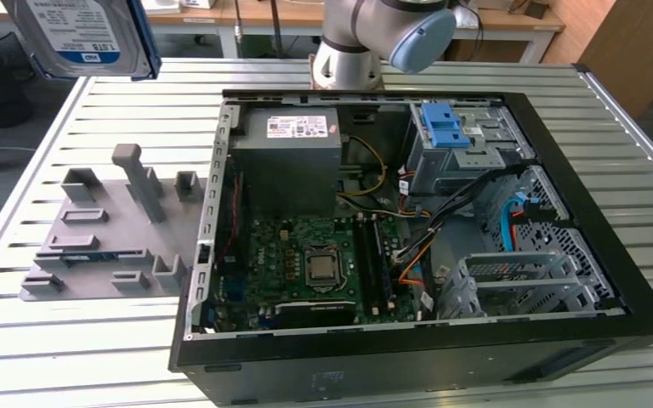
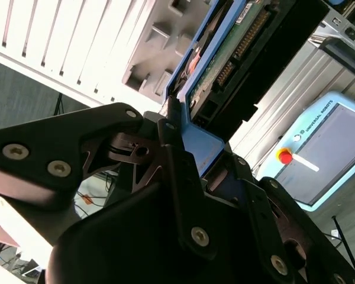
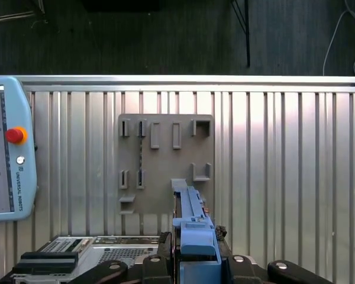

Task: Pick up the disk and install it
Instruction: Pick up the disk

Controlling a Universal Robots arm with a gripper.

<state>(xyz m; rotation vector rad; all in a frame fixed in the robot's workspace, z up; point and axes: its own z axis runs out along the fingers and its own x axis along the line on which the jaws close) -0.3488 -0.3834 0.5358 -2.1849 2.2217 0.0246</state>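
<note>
The end effector (image 3: 194,253) is clamped on the disk (image 3: 188,204) by its blue carrier (image 3: 195,234); the disk projects outward from between the jaws, above the bench (image 3: 284,177).

A: Is the whole disk (image 1: 77,34) visible?
B: No. The exterior view's upper edge cuts it off.

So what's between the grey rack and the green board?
The metal side wall of the case stands between the rack and the board, in the exterior view.
</note>
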